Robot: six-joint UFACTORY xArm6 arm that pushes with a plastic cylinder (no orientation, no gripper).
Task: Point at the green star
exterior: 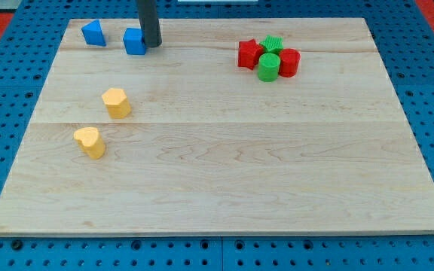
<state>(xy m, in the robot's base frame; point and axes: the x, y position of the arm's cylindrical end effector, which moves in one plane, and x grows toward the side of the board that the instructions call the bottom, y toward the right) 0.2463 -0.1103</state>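
No gripper is fitted; my tip point(151, 45) rests against the blue cube point(134, 41) at the table's point(224, 173) far left. The green star point(273, 44) sits far right, wedged behind a green cylinder point(268, 66) among red blocks point(249, 54), so a rightward sweep seems needed.

A wooden board point(224, 150) lies on a blue pegboard surface point(6, 90). At the far left sit two blue blocks point(93, 33) point(133, 41), near each other. Two yellow blocks point(116, 102) point(90, 141) lie apart on the left. At the far right, two red blocks point(249, 54) point(288, 62) flank a green cylinder point(268, 66), touching it.
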